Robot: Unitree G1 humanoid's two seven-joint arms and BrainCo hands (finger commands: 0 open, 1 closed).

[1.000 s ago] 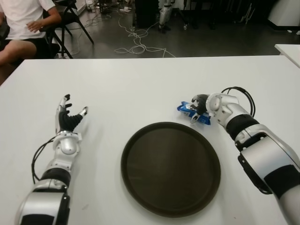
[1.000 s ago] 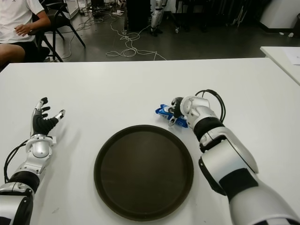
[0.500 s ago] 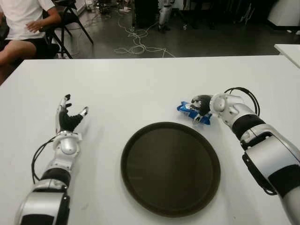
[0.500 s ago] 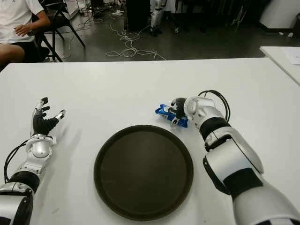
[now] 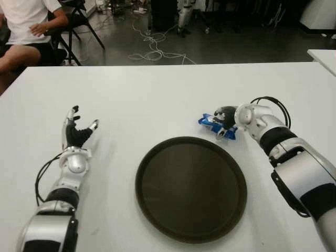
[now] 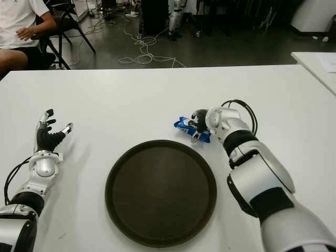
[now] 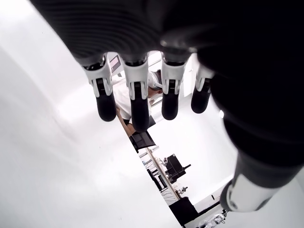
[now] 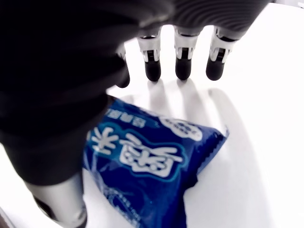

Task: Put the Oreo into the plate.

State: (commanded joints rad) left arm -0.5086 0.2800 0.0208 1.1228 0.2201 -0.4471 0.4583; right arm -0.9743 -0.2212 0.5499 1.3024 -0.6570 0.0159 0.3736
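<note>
A blue Oreo packet (image 5: 211, 124) lies flat on the white table (image 5: 157, 94), just beyond the far right rim of the round dark plate (image 5: 191, 189). My right hand (image 5: 226, 117) is over the packet's right end. In the right wrist view its fingers (image 8: 183, 66) reach out straight past the packet (image 8: 147, 161), the thumb sits beside it, and nothing is gripped. My left hand (image 5: 77, 131) shows at the left of the plate with its fingers (image 7: 137, 102) spread and holding nothing.
A seated person (image 5: 26, 26) and a black chair (image 5: 79, 21) are past the table's far left corner. Cables (image 5: 155, 50) trail over the floor behind. The corner of a second white table (image 5: 323, 55) shows at the far right.
My right hand has shifted slightly away from the plate over the packet. The packet, the plate and my left hand have stayed where they were.
</note>
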